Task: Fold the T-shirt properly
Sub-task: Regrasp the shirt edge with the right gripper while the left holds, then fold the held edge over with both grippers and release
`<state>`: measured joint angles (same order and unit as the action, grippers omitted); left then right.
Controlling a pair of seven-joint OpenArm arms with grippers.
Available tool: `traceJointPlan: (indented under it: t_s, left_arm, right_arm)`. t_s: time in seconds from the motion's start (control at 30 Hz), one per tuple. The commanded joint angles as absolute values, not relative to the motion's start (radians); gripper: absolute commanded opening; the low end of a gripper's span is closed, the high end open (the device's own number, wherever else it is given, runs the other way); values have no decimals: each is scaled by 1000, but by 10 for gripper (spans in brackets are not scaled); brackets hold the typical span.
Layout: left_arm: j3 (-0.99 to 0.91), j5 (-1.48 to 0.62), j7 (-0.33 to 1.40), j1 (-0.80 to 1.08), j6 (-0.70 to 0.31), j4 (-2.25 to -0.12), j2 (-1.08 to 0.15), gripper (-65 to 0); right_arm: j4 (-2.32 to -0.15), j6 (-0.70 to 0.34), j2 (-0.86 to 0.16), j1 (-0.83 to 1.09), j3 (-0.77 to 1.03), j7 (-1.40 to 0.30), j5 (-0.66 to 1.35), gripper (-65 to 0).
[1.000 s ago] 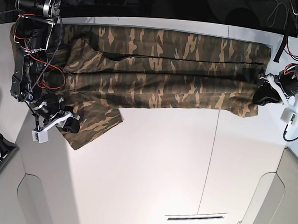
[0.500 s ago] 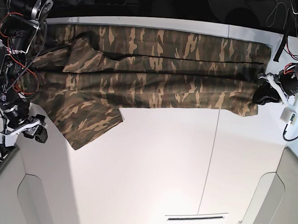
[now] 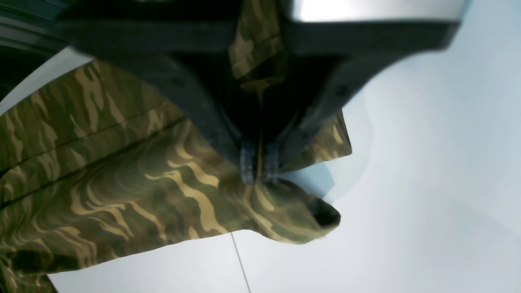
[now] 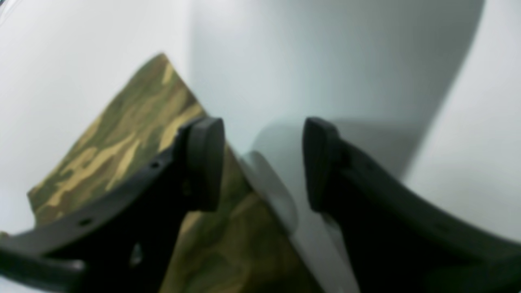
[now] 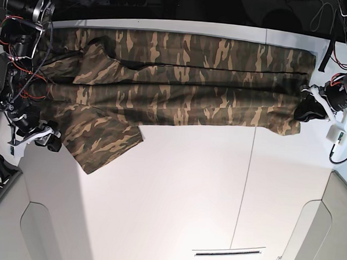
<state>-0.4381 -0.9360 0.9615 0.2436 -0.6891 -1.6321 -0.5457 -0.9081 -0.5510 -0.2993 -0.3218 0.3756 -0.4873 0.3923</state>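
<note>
The camouflage T-shirt lies stretched lengthwise along the far side of the white table, with one sleeve sticking out toward the front at the left. In the base view my left gripper sits at the shirt's right end, shut on a bunch of cloth. The left wrist view shows its fingertips pinched on the T-shirt, a fold hanging below them. My right gripper stands open just left of the sleeve. In the right wrist view the right gripper holds nothing, with the T-shirt under its left finger.
A thin seam runs across the table from front to back. Dark gear and cables line the far edge. Grey curved panels flank the near corners, and the right arm's red wiring hangs over the shirt's left end.
My right gripper let go of the sleeve, opened, swung out to the left, then came back slightly toward the sleeve's edge. The left gripper and its hold have not moved.
</note>
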Motion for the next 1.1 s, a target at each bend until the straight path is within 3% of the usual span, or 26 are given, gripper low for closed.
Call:
traceJointPlan:
  t_s: [0.0,0.57,0.63,0.77,0.8,0.9,1.07]
  left_arm:
    - [-447,-954,943,236,-698,-1649,-565,-650]
    - [-447,-954,932,236,-698,-1649,-564,-650]
    - [-447,-954,932,236,-698,-1649,-564,-650]
    - [-447,-954,932,236,-698,-1649,-565,-650]
    - [-447,-954,932,236,-698,-1649,-565,-650]
    - [-447,-955,931,235,-698,-1649,-565,-650]
    - [-447,-969,932,236,-698,-1656,-566,-650]
  right_arm:
    - [-912,-554,-313,-346,370,-477,400,-339]
    - [-907,-580,-167,-340,364,-487,400,-342]
    - [-907,-580,-159,-340,364,-487,400,-387]
    - [-907,-580,-157,-340,364,-486,400,-623]
    - [-907,-580,-157,-340,364,-486,401,-650]
    - [-920,-580,-158,-340,364,-509,419,-650]
    - [-1040,-581,-178,-327,376,-723,558,-650]
